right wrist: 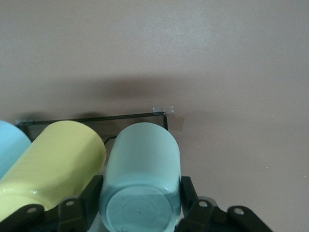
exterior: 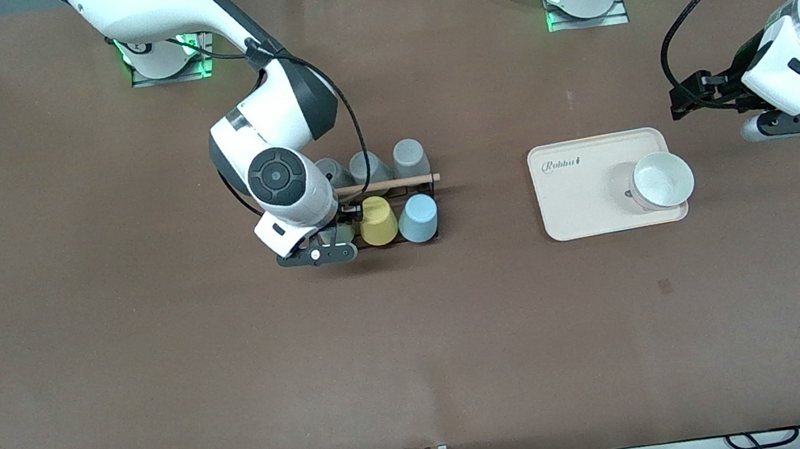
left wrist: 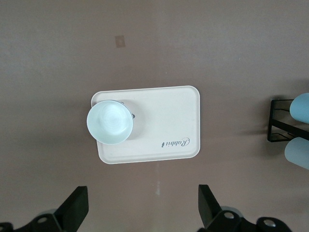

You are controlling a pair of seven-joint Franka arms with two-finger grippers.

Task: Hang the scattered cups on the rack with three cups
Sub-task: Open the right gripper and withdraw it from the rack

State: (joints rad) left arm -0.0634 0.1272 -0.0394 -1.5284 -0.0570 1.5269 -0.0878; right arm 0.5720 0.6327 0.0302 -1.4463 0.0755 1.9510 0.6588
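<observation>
The right gripper (right wrist: 140, 205) straddled the mint cup (right wrist: 141, 179) on the rack (exterior: 420, 191), fingers (right wrist: 89, 193) flanking it, grip uncertain. The left gripper (left wrist: 142, 205) waited open above the tray (left wrist: 166, 121).

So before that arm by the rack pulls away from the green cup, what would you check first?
1. Green cup upside down on the rack, beside the yellow cup: ok.
2. Right claw clear of the green cup: cannot tell; its fingers flank the cup closely.
3. Yellow cup not caught by the fingers: cannot tell; one finger sits between the two cups.
4. Blue cup on the rack: ok.
5. Left claw out of the way: ok; it waits open over the table by the tray.
</observation>
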